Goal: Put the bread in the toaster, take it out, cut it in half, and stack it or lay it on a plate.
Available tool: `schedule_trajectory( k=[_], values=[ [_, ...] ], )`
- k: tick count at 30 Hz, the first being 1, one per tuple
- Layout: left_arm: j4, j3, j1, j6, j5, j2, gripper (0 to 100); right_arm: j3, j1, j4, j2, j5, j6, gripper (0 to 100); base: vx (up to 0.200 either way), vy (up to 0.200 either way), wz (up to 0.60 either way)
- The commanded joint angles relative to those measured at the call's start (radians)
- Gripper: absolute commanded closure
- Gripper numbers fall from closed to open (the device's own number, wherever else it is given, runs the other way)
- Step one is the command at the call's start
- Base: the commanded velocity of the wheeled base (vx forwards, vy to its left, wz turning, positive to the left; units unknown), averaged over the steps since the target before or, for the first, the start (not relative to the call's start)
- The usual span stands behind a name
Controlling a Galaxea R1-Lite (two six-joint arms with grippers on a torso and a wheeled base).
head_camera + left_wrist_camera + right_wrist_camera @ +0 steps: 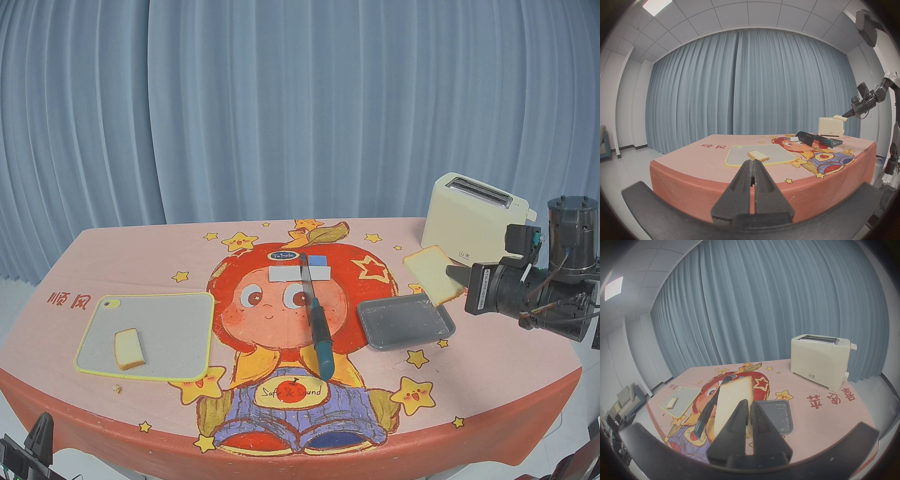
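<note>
Right fingers point(739, 424) pinch the bread slice point(430, 272) by its edge; left fingers point(743, 187) pressed together.
Likely light, soft, crumbly: squeeze gently.

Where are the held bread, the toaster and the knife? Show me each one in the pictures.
held bread point(432, 275), head view, middle of its face.
toaster point(469, 228), head view, its front wall.
knife point(322, 340), head view, its teal handle.

We've got a pleated blue-grey curtain point(300, 106) running right across the back, a white tiled ceiling point(750, 12) with one lit panel point(655, 5), plain white walls point(628, 103), a pale floor point(625, 165), and a grey sofa point(627, 395) off by the wall.
</note>
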State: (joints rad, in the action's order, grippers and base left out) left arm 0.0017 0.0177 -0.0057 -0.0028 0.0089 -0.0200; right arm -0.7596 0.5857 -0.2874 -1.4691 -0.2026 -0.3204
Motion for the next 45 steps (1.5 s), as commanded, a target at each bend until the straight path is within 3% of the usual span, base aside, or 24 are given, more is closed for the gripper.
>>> schedule_trajectory(
  k=[1,9,45],
  values=[
    [0.0,-0.018,0.0,0.0,0.0,-0.001,100,-0.004,-0.034,-0.029,-0.059,0.0,0.0,100,0.0,0.0,0.0],
    [0.0,-0.018,0.0,0.0,0.0,-0.001,100,0.022,-0.043,-0.127,-0.128,0.008,0.001,100,0.0,0.0,0.0],
    [0.0,-0.018,0.0,0.0,0.0,-0.001,100,0.025,-0.044,-0.133,-0.197,0.008,0.0,100,0.0,0.0,0.0]
  ],
)
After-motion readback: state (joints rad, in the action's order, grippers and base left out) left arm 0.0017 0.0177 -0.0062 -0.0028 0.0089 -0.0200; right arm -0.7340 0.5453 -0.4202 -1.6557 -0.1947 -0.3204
